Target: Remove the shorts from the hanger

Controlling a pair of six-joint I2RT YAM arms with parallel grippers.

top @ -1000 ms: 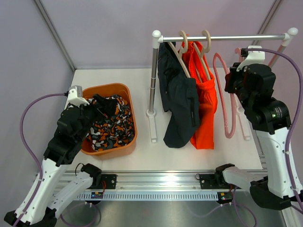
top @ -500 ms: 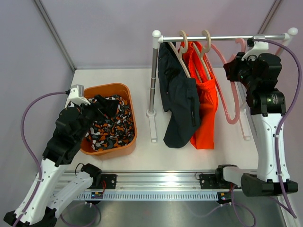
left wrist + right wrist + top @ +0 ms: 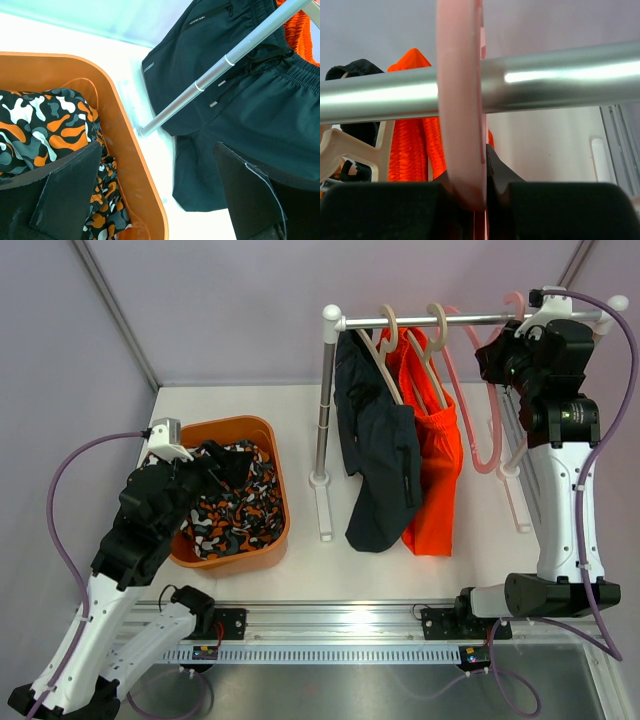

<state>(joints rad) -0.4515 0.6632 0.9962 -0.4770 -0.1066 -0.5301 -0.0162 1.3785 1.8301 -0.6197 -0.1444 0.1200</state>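
The dark navy shorts [image 3: 378,455] and the bright orange shorts [image 3: 435,455] hang on beige hangers [image 3: 385,335] from the silver rail [image 3: 450,320]. The camouflage shorts [image 3: 232,505] lie in the orange basket [image 3: 278,480]. My right gripper [image 3: 513,335] is shut on an empty pink hanger [image 3: 478,415] and holds its hook at the rail [image 3: 545,80]; the pink hook [image 3: 460,100] crosses the bar in the right wrist view. My left gripper [image 3: 205,462] is open and empty above the basket [image 3: 125,150], with camouflage shorts [image 3: 45,125] below it.
The rack's upright post [image 3: 325,400] and white foot [image 3: 322,502] stand between the basket and the hanging shorts. The rack's right post [image 3: 510,455] stands beside my right arm. Grey walls close the back and sides.
My right gripper has carried the pink hanger back, from beside the rack to the rail. The left arm has hardly moved.
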